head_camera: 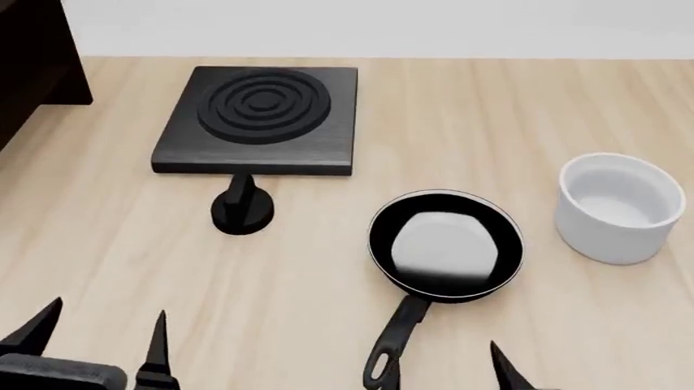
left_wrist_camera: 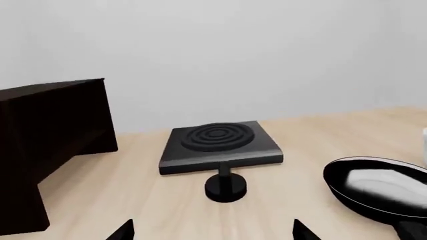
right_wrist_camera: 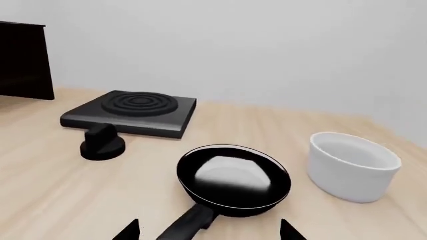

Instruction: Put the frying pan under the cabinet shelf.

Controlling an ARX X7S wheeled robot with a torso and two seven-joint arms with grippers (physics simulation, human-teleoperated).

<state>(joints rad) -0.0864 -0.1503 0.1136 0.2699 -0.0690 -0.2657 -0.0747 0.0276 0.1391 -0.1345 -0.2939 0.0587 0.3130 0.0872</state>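
The frying pan point(head_camera: 446, 245) sits on the table between knob point(head_camera: 243, 209) and white pot point(head_camera: 619, 206); your right gripper point(head_camera: 444, 367) straddles its handle, fingers apart. Left gripper point(head_camera: 103, 333) spread; cabinet shelf point(head_camera: 32, 57) cropped.

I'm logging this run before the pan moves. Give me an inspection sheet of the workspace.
Surface: light wooden table, flat.
Job's things: frying pan upright on the table, handle toward the robot, not held; cabinet at the far left, apart from the pan.
Clutter: square plate with rings; black knob just in front of it; white pot right of the pan.
Grippers: left gripper open, empty; right gripper open, its tips either side of the pan handle.
Cables: nothing seen.
Surroundings: plain pale wall.
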